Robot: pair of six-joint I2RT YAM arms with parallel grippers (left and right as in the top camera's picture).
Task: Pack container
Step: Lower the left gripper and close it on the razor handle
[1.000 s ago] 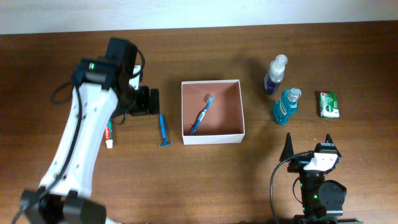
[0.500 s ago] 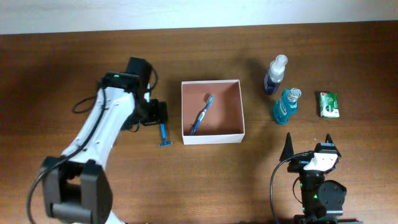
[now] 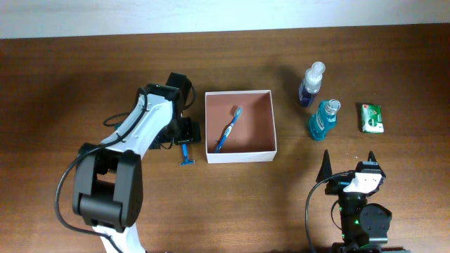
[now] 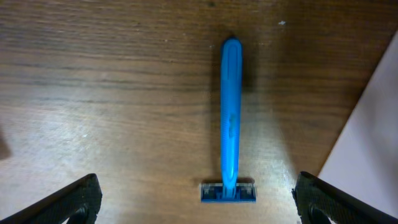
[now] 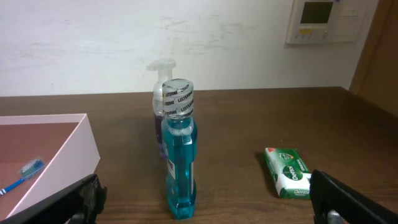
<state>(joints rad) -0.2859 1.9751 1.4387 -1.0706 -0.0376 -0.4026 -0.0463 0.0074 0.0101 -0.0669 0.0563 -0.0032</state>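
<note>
The container (image 3: 258, 133), a shallow white-walled box with a pinkish inside, sits mid-table with a blue toothbrush (image 3: 227, 130) lying in it. Just left of it a blue razor (image 3: 185, 153) lies on the wood. My left gripper (image 3: 184, 132) hovers open over the razor. In the left wrist view the razor (image 4: 230, 143) lies lengthwise between the wide-apart fingers, head nearest my left gripper (image 4: 199, 202), and the container's white wall (image 4: 373, 143) is at the right. My right gripper (image 3: 349, 163) rests open at the front right, empty.
A teal mouthwash bottle (image 3: 323, 119) and a purple spray bottle (image 3: 311, 84) stand right of the box, with a green soap packet (image 3: 370, 117) further right. In the right wrist view the mouthwash bottle (image 5: 178, 155) stands straight ahead, the soap packet (image 5: 287, 172) to its right.
My left arm has come down toward the table and now sits over the razor beside the box. Right arm has not moved.
</note>
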